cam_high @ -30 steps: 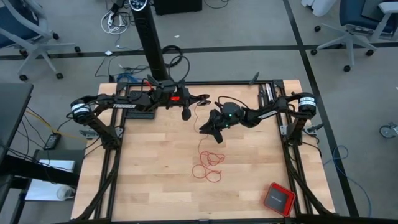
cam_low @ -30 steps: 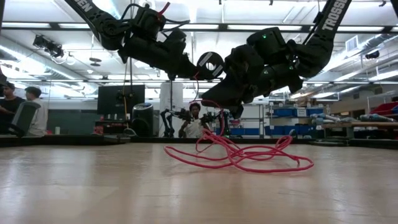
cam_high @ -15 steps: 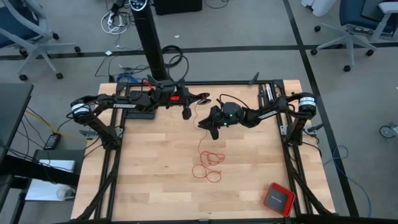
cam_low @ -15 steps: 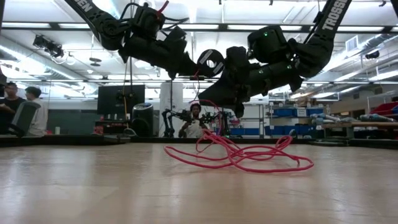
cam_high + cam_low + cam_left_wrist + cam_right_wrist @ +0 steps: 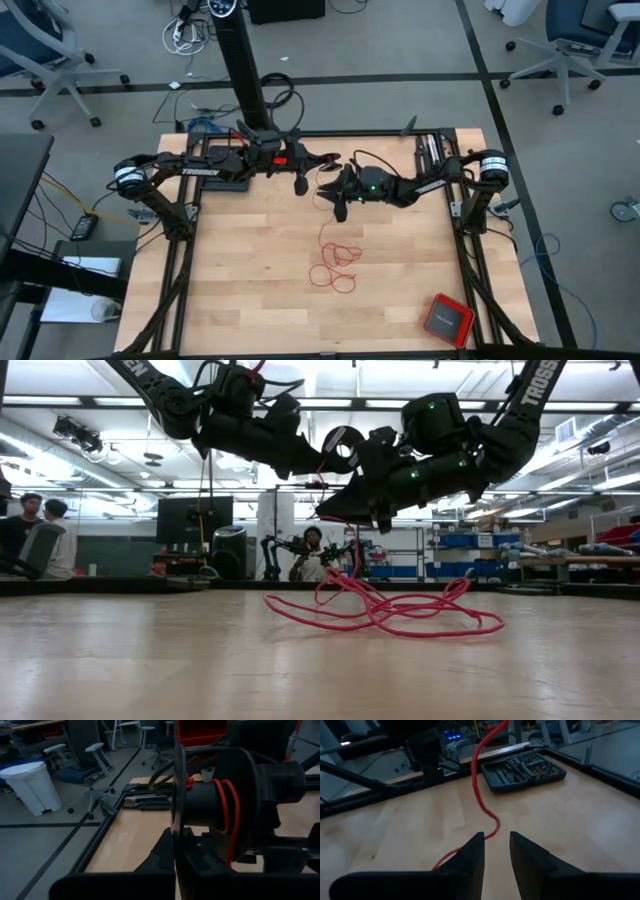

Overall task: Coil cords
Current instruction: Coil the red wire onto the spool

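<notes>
The thin red cord lies in loose loops [image 5: 335, 265] at the table's middle, resting on the wood [image 5: 385, 610]. One strand [image 5: 479, 785] rises from the loops and runs just beyond the tips of my open right gripper [image 5: 496, 840], which hangs above them [image 5: 327, 192]. From there it goes up to a black spool [image 5: 220, 805]. The spool carries a few red turns [image 5: 231, 815] and sits at the end of my left gripper [image 5: 318, 160], which is shut. Whether my right fingers touch the strand, I cannot tell. My left gripper is shut on the black spool, which stands right in front of it, lifted clear above the table's far middle [image 5: 340, 442]. The spool's own flange [image 5: 179, 810] and hub hide the place of contact, so the part held does not show.
A red square box [image 5: 447, 319] lies at the near right corner. An open tool case [image 5: 525, 772] sits at the far right, and a dark flat thing [image 5: 225, 185] at the far left. The near left of the table [image 5: 240, 290] is bare wood. People stand beyond the far edge [image 5: 30, 535].
My right gripper has swung and rolled in place. Its fingers have come up from pointing toward the table's near left to pointing nearly level at the spool. The loops on the table have stayed where they were.
</notes>
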Available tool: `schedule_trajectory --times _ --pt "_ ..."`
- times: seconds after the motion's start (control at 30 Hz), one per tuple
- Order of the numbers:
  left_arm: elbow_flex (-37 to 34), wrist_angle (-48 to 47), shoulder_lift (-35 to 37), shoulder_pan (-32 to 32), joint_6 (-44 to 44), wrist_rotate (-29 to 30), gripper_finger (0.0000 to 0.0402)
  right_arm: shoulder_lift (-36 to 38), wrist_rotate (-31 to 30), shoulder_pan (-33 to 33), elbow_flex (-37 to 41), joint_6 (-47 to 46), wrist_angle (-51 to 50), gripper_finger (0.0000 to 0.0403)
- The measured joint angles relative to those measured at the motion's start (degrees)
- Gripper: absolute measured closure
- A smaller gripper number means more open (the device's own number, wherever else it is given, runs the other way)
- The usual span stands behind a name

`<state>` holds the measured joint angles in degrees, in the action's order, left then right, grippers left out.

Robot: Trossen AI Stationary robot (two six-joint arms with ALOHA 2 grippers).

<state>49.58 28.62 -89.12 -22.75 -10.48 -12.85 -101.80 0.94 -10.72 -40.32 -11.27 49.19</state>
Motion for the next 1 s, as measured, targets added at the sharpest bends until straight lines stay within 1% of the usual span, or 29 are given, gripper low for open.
schedule_trajectory --times 0.1,0.3,0.6,0.73,0.9,1.0 --pt "0.0 0.77 0.0 0.39 0.0 -0.28 0.04 0.0 -1.25 0.51 0.0 1.46 0.68 0.0312" --pt "0.0 1.09 0.0 0.64 0.02 -0.29 0.04 -0.02 -1.25 0.85 0.0 2.22 2.09 0.0312" --pt "0.0 1.85 0.0 0.75 0.2 -0.29 0.04 -0.02 -1.32 0.8 0.0 2.31 2.69 0.0329" --pt "0.0 1.86 0.0 0.75 0.22 -0.29 0.04 -0.02 -1.32 0.74 0.0 2.32 2.66 0.0346" --pt "0.0 1.8 0.0 0.75 0.24 -0.29 0.04 -0.02 -1.32 0.74 0.0 2.48 2.65 0.0393" --pt "0.0 1.32 0.0 0.75 0.24 -0.29 0.04 -0.02 -1.32 0.74 0.0 2.54 2.49 0.0396"
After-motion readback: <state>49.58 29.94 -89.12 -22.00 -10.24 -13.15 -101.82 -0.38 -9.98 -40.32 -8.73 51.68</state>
